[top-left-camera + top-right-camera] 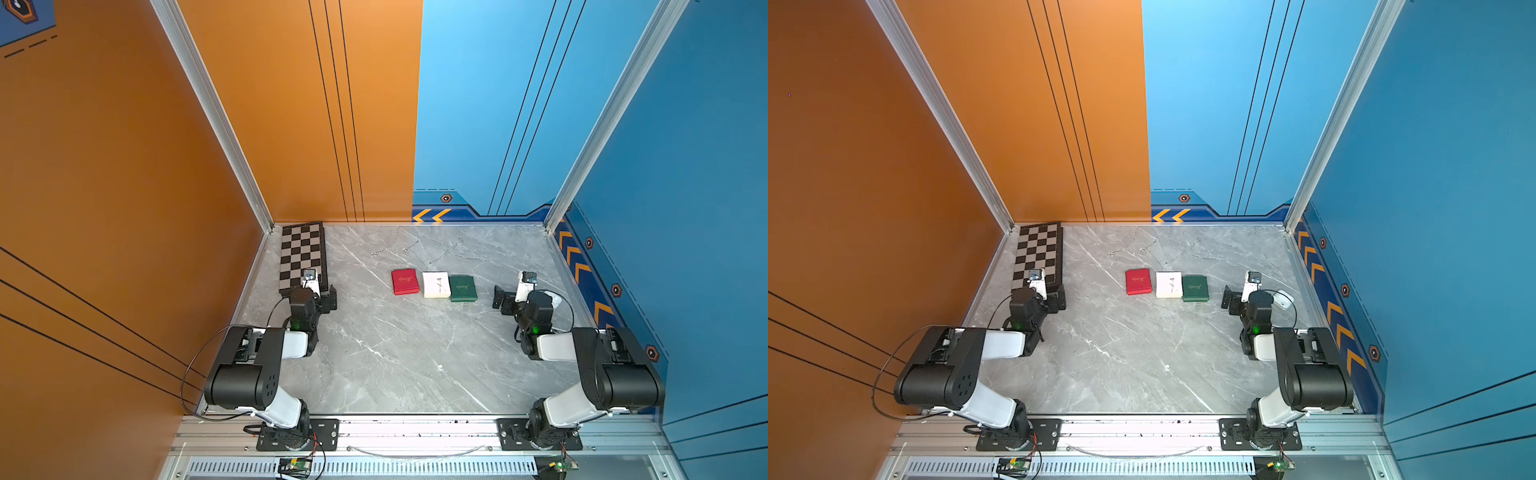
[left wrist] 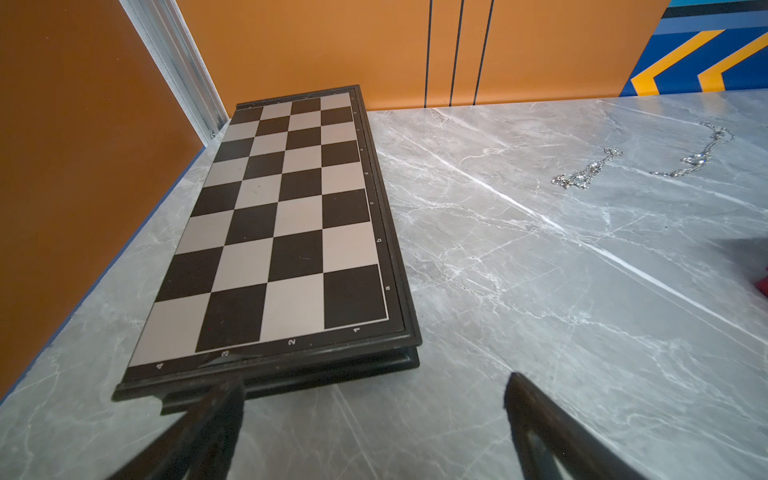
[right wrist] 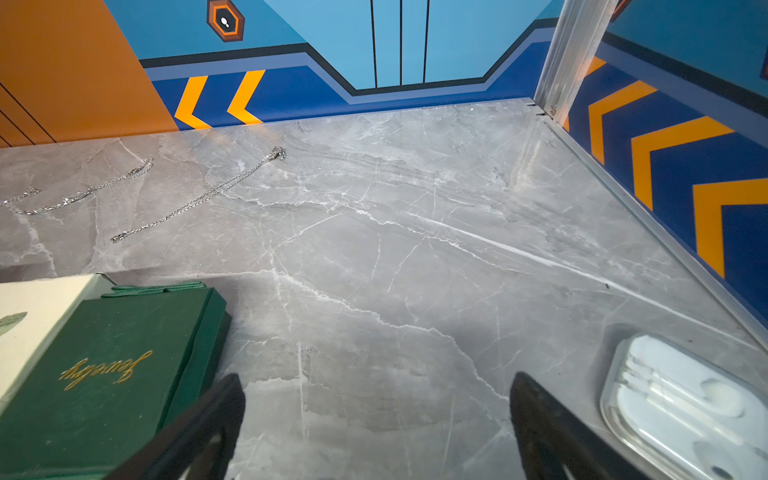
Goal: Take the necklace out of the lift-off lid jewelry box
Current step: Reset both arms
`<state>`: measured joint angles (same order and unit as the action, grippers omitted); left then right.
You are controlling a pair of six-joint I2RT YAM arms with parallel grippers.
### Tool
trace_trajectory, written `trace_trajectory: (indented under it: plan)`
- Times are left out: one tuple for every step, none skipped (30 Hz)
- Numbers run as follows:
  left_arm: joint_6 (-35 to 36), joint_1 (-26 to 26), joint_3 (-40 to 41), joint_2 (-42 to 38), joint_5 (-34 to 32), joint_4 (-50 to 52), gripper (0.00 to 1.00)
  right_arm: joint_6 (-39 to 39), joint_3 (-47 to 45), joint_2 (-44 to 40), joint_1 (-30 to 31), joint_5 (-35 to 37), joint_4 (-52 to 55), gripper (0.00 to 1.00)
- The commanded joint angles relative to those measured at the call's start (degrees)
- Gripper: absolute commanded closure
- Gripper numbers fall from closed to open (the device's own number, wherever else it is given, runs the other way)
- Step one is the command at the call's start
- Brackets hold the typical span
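Observation:
Three shut jewelry boxes stand in a row mid-table: red (image 1: 405, 281), white (image 1: 436, 284) and green (image 1: 462, 287). I cannot tell which has the lift-off lid. Their contents are hidden, so the necklace inside is out of view. My left gripper (image 1: 318, 295) (image 2: 374, 380) is open and empty at the near end of the chessboard, well left of the boxes. Just right of the green box (image 3: 104, 374), my right gripper (image 1: 513, 297) (image 3: 378, 379) is also open and empty, one finger beside that box's edge.
A folded chessboard (image 1: 302, 257) lies along the left wall. Loose silver chains (image 1: 411, 246) (image 2: 588, 170) (image 3: 199, 199) are spread on the marble behind the boxes. A clear plastic earphone case (image 3: 685, 407) sits near the right wall beside my right gripper.

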<state>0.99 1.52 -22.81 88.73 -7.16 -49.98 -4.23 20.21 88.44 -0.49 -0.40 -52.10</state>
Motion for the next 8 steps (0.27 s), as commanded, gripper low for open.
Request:
trace_trajectory:
  plan:
    - [-0.66,-0.29,0.71,0.29,1.18,-1.14,0.02,1.06,1.47,0.16,0.85,2.48,0.63,0.00]
    - [-0.69,-0.29,0.70,0.29,1.10,-1.10,0.02,1.07,1.60,0.16,0.82,2.42,0.85,0.00]
    - [-0.67,-0.30,0.68,0.30,1.12,-1.09,0.02,1.07,1.59,0.14,0.83,2.42,0.81,0.00]
    - [-0.66,-0.29,0.69,0.29,1.08,-1.15,0.02,1.07,1.59,0.17,0.80,2.43,0.79,0.00]
    - [-0.66,-0.28,0.69,0.30,1.10,-1.16,0.02,1.03,1.52,0.15,0.84,2.42,0.77,0.00]
    - [-0.68,-0.29,0.68,0.30,1.12,-1.09,0.02,1.05,1.50,0.18,0.78,2.42,0.69,0.00]
    - [-0.65,-0.29,0.67,0.30,1.14,-1.13,0.02,1.03,1.35,0.15,0.80,2.47,0.45,0.00]
    - [-0.70,-0.28,0.69,0.25,1.12,-1.09,0.02,1.02,1.24,0.15,0.84,2.45,0.33,0.00]
